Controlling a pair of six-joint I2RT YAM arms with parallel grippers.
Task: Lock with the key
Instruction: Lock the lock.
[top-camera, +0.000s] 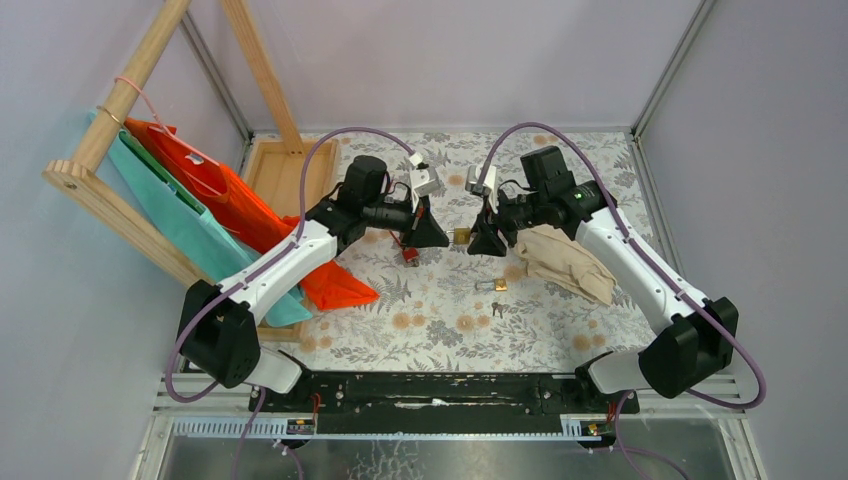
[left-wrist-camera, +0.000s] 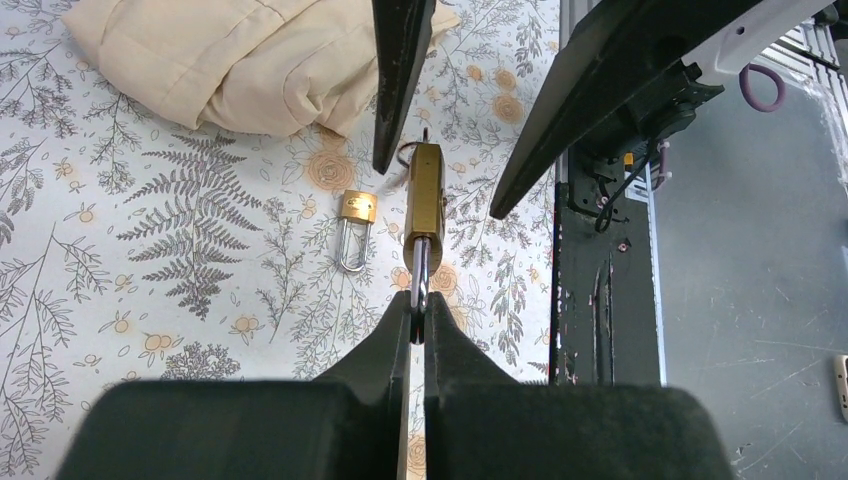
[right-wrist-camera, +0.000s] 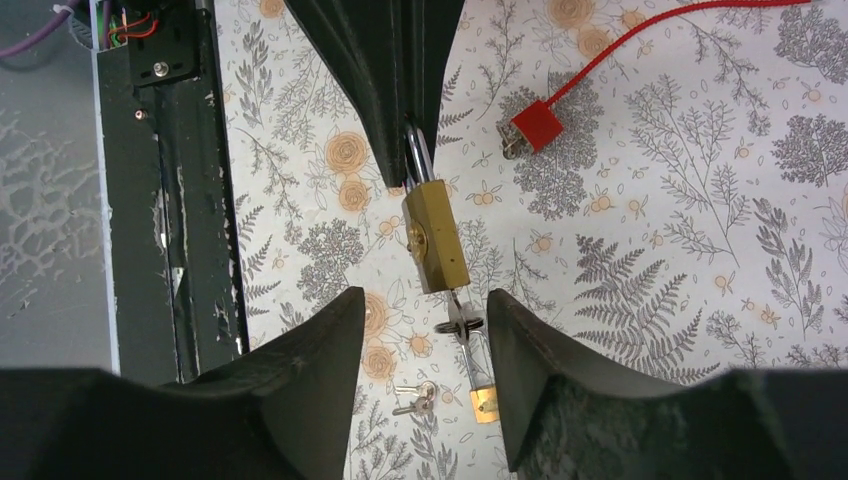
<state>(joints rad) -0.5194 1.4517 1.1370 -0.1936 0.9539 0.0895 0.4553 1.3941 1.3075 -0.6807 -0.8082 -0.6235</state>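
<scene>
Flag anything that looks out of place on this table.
The red cable lock lies untouched on the table, while the left gripper holds a brass padlock aloft by its shackle. A key sticks in that padlock, and the right gripper stands open around it, not gripping.

We see pale lilac walls (top-camera: 450, 60) on three sides — a fern-and-flower tablecloth (top-camera: 430, 320) spread below, a wooden rack (top-camera: 155, 45) leaning at left, soft even light.
</scene>
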